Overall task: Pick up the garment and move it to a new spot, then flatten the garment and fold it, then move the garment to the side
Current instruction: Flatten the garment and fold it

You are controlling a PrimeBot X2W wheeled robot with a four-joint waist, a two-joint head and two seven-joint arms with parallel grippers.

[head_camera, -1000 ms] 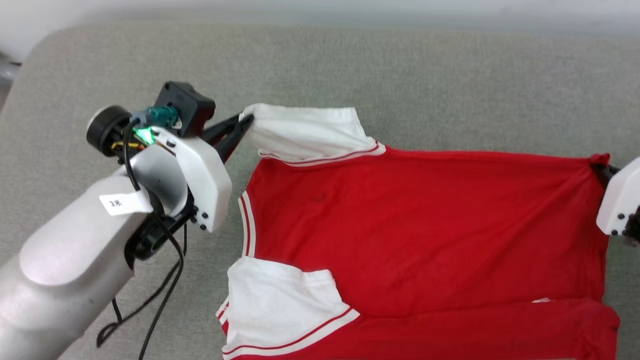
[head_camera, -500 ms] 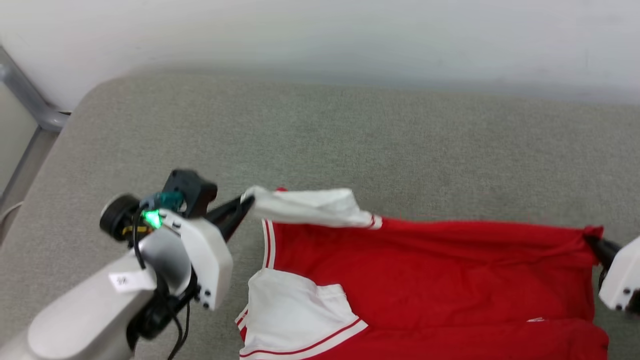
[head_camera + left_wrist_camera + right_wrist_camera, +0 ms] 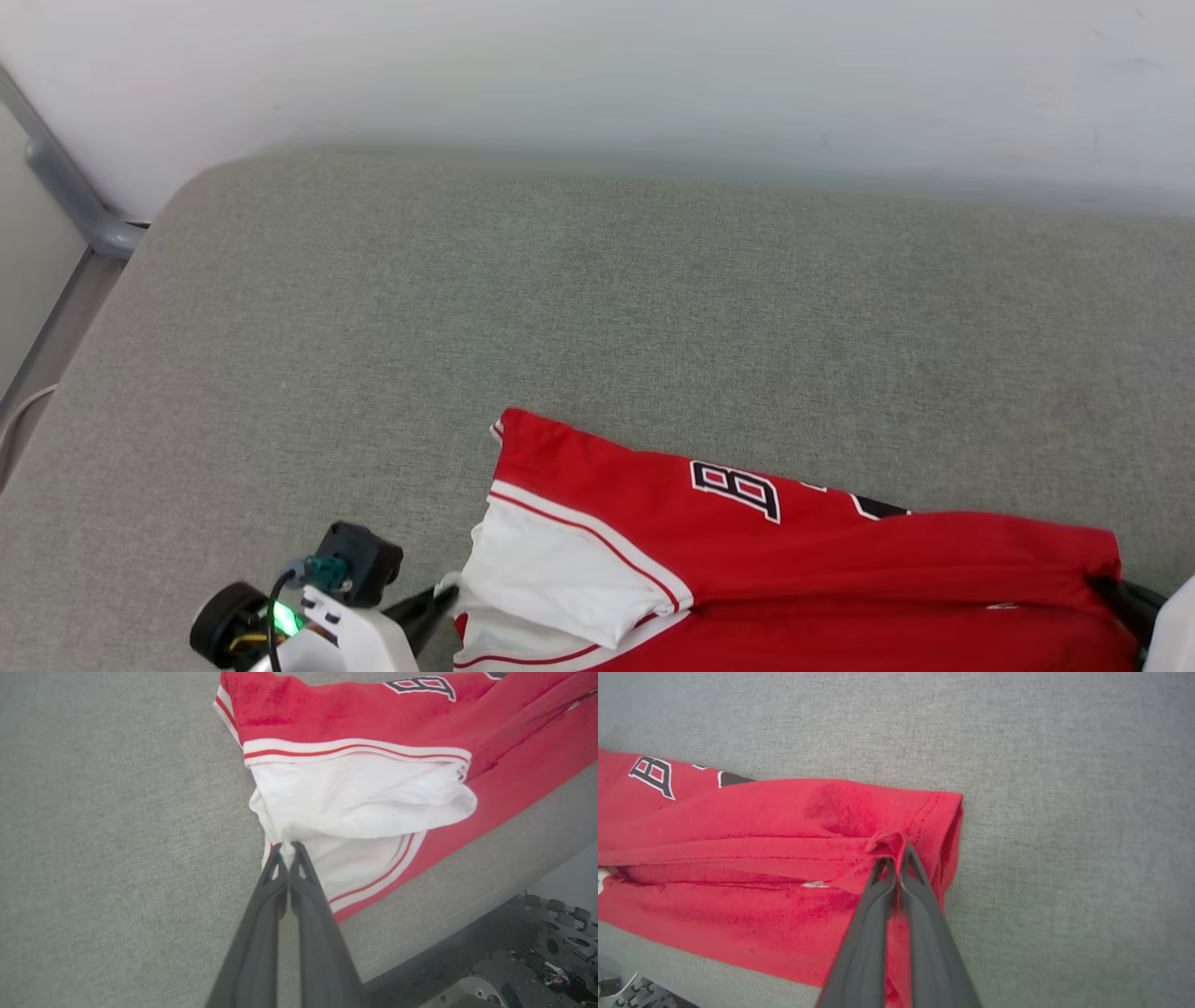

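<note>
Two grippers have drawn the far edge of the garment [image 3: 794, 569] toward the near edge of the grey cushion [image 3: 560, 308], so the shirt that lay open and flat one second ago is now doubled along its length. On the left, the left gripper [image 3: 287, 848] is pressed together on the tip of the white sleeve [image 3: 364, 793], which now lies over the lower sleeve [image 3: 364, 870]. In the middle, the dark lettering [image 3: 738, 487] has come up along the far fold line, where before only plain red was showing. On the right, the right gripper [image 3: 896, 858] pinches the cloth just beside the hem corner [image 3: 945, 807]. The head camera has also tilted up, so part of the shift is not from the cloth. I judge that the first fold is almost laid; releasing and smoothing are not yet done.
</note>
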